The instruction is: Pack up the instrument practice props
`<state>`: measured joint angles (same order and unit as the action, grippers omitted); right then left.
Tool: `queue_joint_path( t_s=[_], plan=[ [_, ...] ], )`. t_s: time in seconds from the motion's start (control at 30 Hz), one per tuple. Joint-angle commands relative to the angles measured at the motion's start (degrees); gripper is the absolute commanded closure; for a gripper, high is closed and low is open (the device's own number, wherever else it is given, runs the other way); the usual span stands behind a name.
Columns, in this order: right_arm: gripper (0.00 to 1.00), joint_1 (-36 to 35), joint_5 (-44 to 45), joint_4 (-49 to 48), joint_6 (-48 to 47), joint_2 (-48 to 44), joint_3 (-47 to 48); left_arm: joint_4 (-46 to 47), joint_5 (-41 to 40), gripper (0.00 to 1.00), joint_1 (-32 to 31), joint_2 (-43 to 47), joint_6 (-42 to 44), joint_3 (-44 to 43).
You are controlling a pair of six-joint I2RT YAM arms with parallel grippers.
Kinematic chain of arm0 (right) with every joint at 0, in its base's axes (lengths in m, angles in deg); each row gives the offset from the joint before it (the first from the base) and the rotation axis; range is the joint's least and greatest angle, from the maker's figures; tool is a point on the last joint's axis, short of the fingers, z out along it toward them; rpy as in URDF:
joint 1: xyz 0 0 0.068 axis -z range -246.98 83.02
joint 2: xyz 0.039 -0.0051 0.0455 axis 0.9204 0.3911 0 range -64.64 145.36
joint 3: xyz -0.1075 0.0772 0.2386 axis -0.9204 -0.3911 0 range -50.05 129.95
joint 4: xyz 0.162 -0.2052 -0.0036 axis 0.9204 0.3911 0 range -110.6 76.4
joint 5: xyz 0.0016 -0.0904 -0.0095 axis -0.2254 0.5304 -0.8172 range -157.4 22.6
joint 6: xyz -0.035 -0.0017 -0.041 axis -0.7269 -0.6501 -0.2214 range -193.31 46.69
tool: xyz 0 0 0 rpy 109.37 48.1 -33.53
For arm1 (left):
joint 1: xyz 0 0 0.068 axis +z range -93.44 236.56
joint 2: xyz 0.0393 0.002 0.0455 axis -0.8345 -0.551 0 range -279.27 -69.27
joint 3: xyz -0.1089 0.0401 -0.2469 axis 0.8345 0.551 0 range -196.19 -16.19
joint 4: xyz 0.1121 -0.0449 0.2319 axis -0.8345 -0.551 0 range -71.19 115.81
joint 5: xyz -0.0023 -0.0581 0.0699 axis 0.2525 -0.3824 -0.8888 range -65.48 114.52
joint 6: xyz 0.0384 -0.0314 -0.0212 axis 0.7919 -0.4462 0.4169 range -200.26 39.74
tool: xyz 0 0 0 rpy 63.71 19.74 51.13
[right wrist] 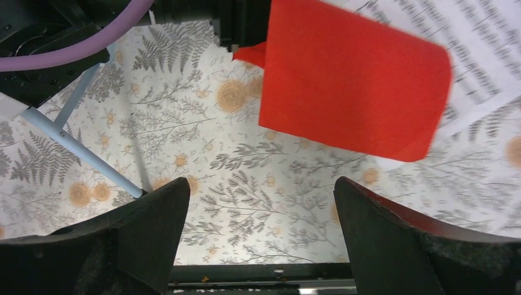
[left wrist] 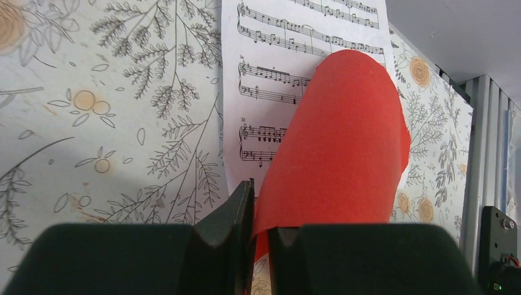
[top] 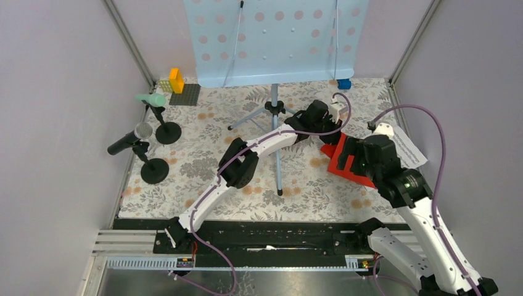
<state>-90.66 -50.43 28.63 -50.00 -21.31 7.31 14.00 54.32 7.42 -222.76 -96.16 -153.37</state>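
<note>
Two sheets lie at the right of the floral surface (top: 203,185), one red and one white. The red music sheet (right wrist: 350,80) lies partly over the white music sheet (top: 408,147), and its far-left part is curled up off the surface. The left gripper (left wrist: 263,215) reaches across from the left to that raised edge. Its jaws stand only a narrow slit apart with the red edge running down into the slit. Whether they really clamp it I cannot tell. The right gripper (right wrist: 261,190) hovers over the red sheet, its jaws spread wide with nothing between them.

One pale blue perforated music rack (top: 277,40) stands upright at the far middle, and its tripod legs (top: 278,166) splay out over the surface. One leg passes under the left arm.

At the far left stand two black round-based mic holders. The farther holder (top: 168,132) carries the mint-green microphone (top: 151,98), and the nearer holder (top: 154,171) carries the black microphone (top: 126,142). That makes two microphones, both tilted.

In the far-left corner yellow and orange bricks (top: 176,80) sit beside a grey plate (top: 187,95). One small blue object (top: 343,83) rests by the rack's far-right lower corner.
</note>
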Motion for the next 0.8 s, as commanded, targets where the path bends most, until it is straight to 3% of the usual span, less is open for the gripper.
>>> queue_joint_path(
  t_s=[0.0, 0.23, 0.4, 0.53, 0.77],
  plan=[
    [0.09, -0.3, -5.9, -8.2, 7.2, 2.1, -7.0, 3.2, 0.7, 0.82, 0.4, -1.9, -1.2, 0.0],
    [0.29, -0.3, -2.7, -20.0, 15.4, 1.8, -20.1, 3.8, 2.0, 0.58, 0.4, -1.7, -1.6, 0.7],
    [0.35, -0.3, -1.7, -26.6, 18.6, 3.4, -26.4, 4.5, 2.6, 0.44, 0.3, -1.0, -1.6, 1.6],
    [0.38, -0.3, -3.2, -31.3, 20.9, 4.5, -30.8, 5.0, 2.7, 0.37, 0.1, -0.9, -1.6, 1.6],
    [0.45, -0.3, -9.7, -37.4, 23.2, 7.6, -34.9, 5.4, 2.7, 0.38, -0.4, -1.4, -1.8, 1.5]
  ],
)
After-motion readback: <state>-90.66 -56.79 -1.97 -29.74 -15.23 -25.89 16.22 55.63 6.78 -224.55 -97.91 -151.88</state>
